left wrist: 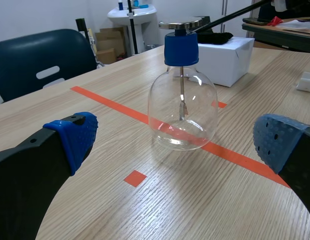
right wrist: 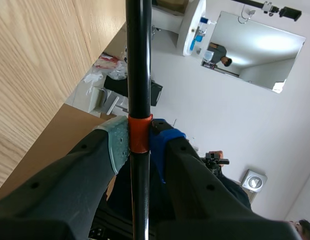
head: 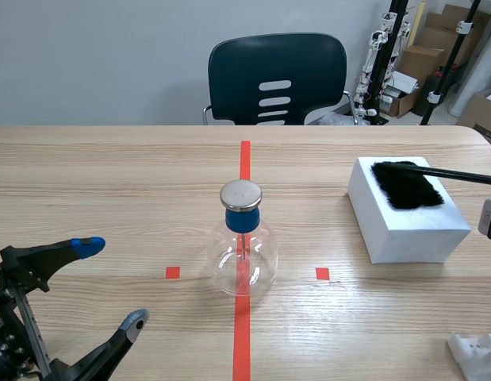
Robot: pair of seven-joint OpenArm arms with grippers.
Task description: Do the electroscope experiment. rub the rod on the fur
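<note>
One rod [right wrist: 138,60] pinched in right claw [right wrist: 138,144]; far end over fur [head: 406,185].

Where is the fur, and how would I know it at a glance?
Start at the wooden table and look to its right side, where a white box stands. On the box's top lies the fur, a flat black fuzzy patch with a thin black rod across it. Nothing else is shaggy: the glass flask at the middle is clear and smooth.
</note>
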